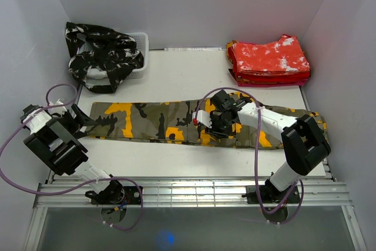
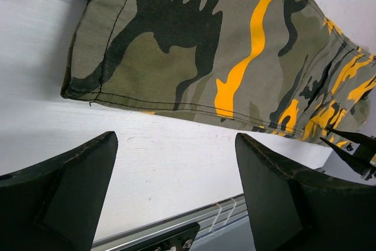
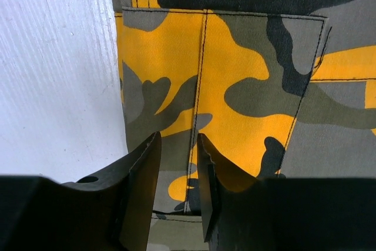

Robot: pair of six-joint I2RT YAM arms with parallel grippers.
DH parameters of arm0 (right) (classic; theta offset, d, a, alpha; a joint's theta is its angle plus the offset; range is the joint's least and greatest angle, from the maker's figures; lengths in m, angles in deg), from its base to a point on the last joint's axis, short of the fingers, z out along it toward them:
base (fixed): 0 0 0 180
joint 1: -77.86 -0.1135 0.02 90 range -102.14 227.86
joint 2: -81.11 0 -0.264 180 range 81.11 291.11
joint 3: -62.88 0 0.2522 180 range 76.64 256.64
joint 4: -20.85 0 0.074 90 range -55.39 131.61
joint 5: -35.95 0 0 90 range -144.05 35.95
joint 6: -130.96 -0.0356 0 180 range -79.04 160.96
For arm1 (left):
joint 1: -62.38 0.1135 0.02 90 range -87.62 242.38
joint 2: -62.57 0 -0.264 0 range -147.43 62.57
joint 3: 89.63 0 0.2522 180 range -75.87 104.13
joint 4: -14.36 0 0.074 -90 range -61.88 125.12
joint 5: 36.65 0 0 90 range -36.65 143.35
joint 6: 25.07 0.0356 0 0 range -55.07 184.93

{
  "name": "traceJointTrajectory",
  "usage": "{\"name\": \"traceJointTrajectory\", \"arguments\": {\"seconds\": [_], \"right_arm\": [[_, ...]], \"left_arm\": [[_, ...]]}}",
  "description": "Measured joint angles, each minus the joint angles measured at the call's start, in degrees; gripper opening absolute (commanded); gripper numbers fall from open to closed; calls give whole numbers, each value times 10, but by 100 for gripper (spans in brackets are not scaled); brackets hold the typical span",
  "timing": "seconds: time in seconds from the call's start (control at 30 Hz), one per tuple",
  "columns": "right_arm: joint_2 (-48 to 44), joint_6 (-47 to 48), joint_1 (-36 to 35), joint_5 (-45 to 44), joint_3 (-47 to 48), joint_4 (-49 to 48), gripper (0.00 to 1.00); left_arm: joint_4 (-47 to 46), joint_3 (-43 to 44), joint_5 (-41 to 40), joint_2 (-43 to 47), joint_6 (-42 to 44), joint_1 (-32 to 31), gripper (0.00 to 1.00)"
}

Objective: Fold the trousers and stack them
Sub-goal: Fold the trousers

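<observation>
I see the olive trousers (image 1: 147,120) laid flat lengthwise across the middle of the table (image 1: 176,77). My left gripper (image 2: 175,145) is fully released beside their left end. My right gripper (image 3: 178,145) is nearly closed over mid-trousers; I cannot tell whether it grasps cloth.

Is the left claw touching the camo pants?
Apart. The left wrist view shows bare white table between the open left gripper and the trousers.
</observation>
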Motion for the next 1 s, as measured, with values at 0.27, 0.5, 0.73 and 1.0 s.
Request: {"name": "traceJointTrajectory", "arguments": {"seconds": [0.27, 0.5, 0.73, 1.0], "right_arm": [[-16, -6, -3, 12, -14, -4, 37], [-29, -8, -3, 19, -39, -7, 37], [-29, -9, -3, 23, -42, -14, 37], [-29, -12, -3, 24, -42, -16, 37]], "left_arm": [[-39, -34, 19, -10, -54, 0, 92], [-83, -56, 28, -11, -102, 0, 91], [-95, -77, 23, -16, -107, 0, 91], [-123, -116, 21, -16, -129, 0, 91]]}}
